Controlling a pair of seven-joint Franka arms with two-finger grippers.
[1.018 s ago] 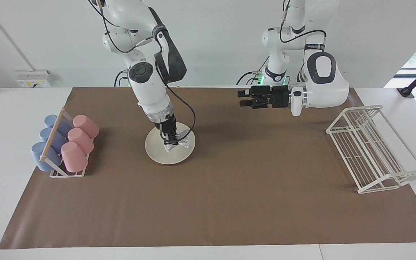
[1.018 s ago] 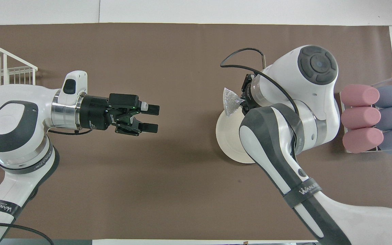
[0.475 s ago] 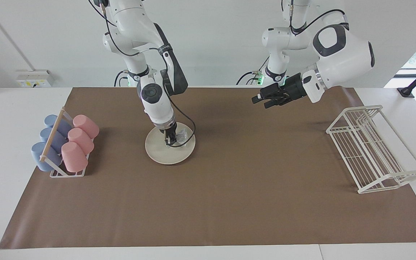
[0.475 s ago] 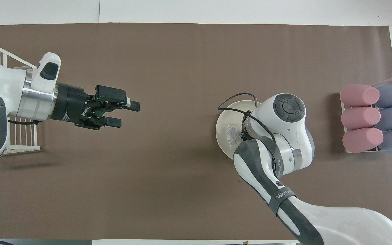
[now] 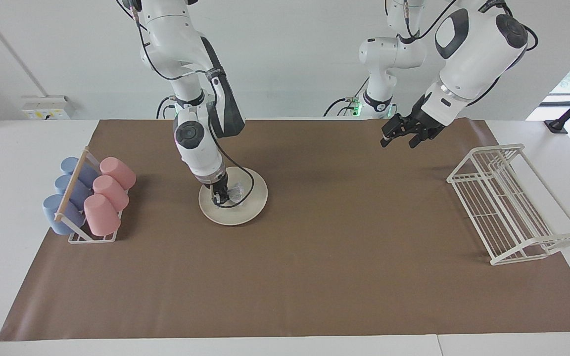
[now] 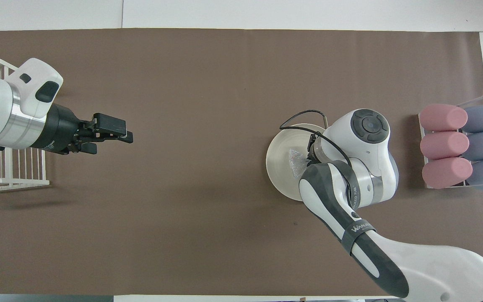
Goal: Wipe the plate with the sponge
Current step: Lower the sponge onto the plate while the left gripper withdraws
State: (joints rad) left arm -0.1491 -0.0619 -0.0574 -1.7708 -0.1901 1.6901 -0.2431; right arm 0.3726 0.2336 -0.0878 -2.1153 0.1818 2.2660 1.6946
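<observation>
- We see the right gripper (image 5: 221, 198) low over the plate (image 5: 253, 202), left of centre in the facing view, its fingers closed on the sponge (image 5: 236, 191), which presses on the plate's surface.
- In the overhead view the sponge (image 6: 297, 161) shows as a small silvery patch on the plate (image 6: 277, 163), at centre right of the frame, with the right arm's wrist covering the plate's edge beside it.
- The left gripper (image 5: 400, 140) hangs in the air at the upper right of the facing view, over bare brown mat (image 5: 314, 272); its fingers stand apart and hold nothing. That arm is moving.
- In the overhead view the left gripper (image 6: 111, 136) sits at the left of the frame.
- A white wire rack (image 5: 510, 202) stands at the right of the facing view.
- A cup holder (image 5: 74, 195) with pink cups (image 5: 109, 193) and blue cups (image 5: 65, 190) lies at the left, on the counter (image 5: 8, 198).
</observation>
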